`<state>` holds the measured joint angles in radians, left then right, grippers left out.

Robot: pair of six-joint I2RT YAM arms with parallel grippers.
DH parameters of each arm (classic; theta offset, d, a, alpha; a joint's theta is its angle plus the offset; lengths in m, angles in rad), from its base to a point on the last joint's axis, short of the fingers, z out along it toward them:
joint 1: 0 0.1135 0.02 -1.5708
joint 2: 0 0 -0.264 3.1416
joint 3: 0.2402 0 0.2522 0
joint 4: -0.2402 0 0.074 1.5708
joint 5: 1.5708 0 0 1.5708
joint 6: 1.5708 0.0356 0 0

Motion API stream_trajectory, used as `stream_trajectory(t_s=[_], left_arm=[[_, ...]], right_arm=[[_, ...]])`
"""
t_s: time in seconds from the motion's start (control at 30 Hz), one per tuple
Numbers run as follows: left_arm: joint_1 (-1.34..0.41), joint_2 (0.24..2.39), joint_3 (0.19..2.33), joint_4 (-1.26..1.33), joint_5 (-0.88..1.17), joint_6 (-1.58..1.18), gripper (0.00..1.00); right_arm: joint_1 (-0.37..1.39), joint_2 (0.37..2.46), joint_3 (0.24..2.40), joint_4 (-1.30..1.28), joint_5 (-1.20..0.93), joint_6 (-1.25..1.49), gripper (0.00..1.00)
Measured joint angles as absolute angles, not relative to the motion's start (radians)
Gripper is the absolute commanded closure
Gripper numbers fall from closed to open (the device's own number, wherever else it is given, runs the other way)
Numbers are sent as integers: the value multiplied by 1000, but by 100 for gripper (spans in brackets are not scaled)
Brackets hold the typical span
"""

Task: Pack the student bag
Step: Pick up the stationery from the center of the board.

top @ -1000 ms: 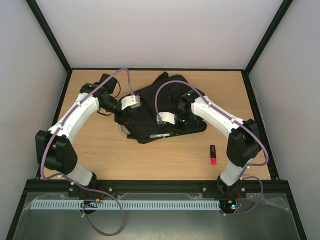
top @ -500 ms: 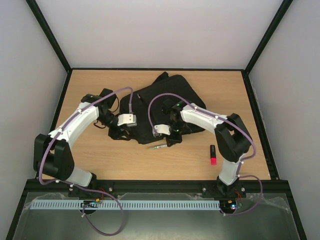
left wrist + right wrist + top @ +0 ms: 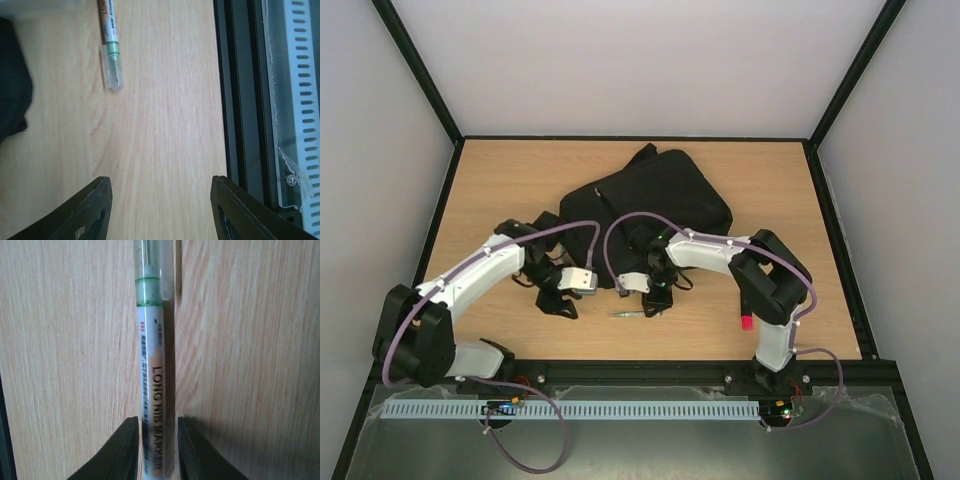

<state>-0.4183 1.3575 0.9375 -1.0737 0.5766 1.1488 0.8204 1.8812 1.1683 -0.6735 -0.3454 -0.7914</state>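
Note:
The student bag is a large black backpack lying in the middle of the table; its dark edge shows in the left wrist view. A white marker with a green band and clear cap lies on the wood in front of the bag. My right gripper straddles its barrel, jaws slightly open, with a thin gap on each side. My left gripper hovers open over bare wood just left of the marker's cap, holding nothing.
A black and red highlighter lies at the front right, partly behind the right arm's elbow. The black front rail runs close to the left gripper. A black cable loops at the left wrist.
Both arms drew back from the bag toward the front edge. The right gripper brought the marker down onto the wood and eased its jaws apart. The left jaws narrowed slightly.

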Motion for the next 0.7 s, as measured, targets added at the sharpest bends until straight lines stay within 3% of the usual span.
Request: stream_trajectory(t_s=[0.17, 0.43, 0.7], left_arm=[[-517, 1349, 894, -1008, 550, 1089, 45], [-654, 1407, 894, -841, 519, 977, 51], [-735, 1520, 894, -677, 440, 876, 53]], right_arm=[[822, 1809, 1143, -673, -335, -744, 58], [760, 1549, 1127, -697, -344, -720, 58], [541, 1420, 1104, -700, -386, -635, 57]])
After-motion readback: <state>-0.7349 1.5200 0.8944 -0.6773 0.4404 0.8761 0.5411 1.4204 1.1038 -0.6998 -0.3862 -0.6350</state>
